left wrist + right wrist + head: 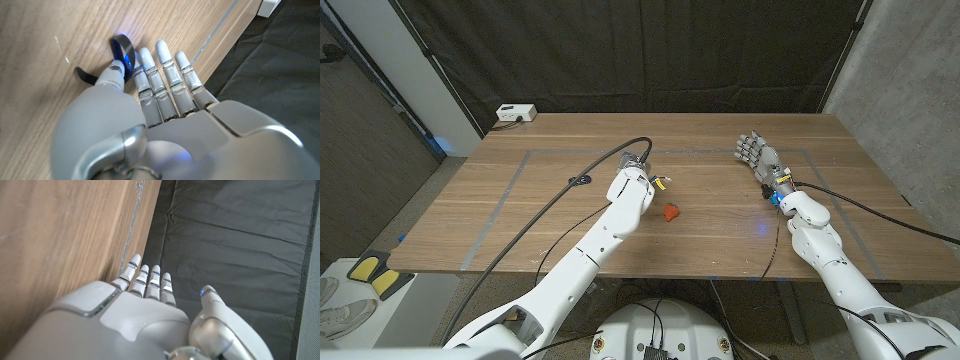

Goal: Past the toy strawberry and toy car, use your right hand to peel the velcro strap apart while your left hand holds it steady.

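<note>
Left hand (pixel 150 115) is stretched mid-worktop, fingers (pixel 165 70) straight and together, thumb short of the black looped velcro strap (pixel 120 50). Right hand (pixel 757 155) at 2 o'clock holds nothing, fingers extended, slightly apart. Red toy strawberry (pixel 669 213) centre.

Even, moderate overhead light; soft shadows on the table (pixel 520 215); dark backdrop; edges bend slightly.

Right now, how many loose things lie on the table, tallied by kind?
strawberry: 1
strap: 1
white box: 1
Total: 3
</note>
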Motion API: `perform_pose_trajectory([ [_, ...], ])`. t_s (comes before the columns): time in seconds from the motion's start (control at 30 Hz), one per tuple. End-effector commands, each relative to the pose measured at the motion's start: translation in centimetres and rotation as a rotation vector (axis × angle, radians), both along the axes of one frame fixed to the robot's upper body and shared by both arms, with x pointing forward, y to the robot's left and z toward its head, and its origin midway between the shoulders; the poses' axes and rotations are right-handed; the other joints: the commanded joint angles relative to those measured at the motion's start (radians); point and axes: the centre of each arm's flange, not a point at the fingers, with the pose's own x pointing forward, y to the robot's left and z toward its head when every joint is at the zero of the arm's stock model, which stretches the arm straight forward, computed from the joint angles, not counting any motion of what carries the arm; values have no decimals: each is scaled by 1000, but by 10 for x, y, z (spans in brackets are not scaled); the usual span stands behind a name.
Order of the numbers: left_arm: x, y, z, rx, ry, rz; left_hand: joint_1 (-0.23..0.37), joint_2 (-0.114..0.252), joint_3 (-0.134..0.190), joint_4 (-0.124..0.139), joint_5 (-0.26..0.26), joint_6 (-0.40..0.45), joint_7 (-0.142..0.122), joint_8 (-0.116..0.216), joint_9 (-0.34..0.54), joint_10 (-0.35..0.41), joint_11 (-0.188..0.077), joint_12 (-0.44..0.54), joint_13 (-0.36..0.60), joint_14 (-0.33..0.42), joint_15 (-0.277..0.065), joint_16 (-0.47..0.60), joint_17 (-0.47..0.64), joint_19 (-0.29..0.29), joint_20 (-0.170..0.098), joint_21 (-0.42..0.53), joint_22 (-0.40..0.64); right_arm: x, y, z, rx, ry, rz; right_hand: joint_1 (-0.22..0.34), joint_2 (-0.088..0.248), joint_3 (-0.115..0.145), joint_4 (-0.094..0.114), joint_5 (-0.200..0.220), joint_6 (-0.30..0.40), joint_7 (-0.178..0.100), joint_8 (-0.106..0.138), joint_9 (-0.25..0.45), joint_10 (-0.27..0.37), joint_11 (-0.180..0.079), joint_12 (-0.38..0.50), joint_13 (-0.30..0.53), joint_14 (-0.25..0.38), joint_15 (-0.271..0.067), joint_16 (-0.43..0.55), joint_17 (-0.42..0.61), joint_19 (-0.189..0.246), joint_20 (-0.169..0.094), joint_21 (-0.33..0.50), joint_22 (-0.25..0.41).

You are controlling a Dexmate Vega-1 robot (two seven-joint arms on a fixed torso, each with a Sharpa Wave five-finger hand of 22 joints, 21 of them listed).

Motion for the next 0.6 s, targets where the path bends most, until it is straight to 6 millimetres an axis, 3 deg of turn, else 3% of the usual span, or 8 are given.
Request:
perform_pose_trajectory([
  [0.03,2,-1,3,7,-14,-2,49,23,23,-8,-12,43,3,17,12,34,1,20,11,31,-118,12,10,16,-4,20,2,3,-1,0,2,9,-3,-5,4,4,5,4,4,-1,-1,1,5,-3,1,5,8,-2,-4,0,3,5,-1,5],
  [0.2,-1,1,2,-4,-57,-5,117,73,61,-13,-42,93,3,37,28,87,-11,45,21,88,-118,15,15,42,-5,55,0,3,0,2,-4,7,0,-4,3,4,5,4,4,0,-1,1,5,-4,1,5,8,-2,-4,0,3,5,-3,5],
  [0.6,-16,7,-1,-60,-303,-65,135,83,69,-4,-53,79,3,31,42,88,-32,59,50,121,-119,4,20,62,-2,91,-2,-1,2,3,-17,10,-2,-1,3,6,2,4,5,-1,-1,1,7,0,1,6,7,-2,-5,-1,4,5,-8,5],
])
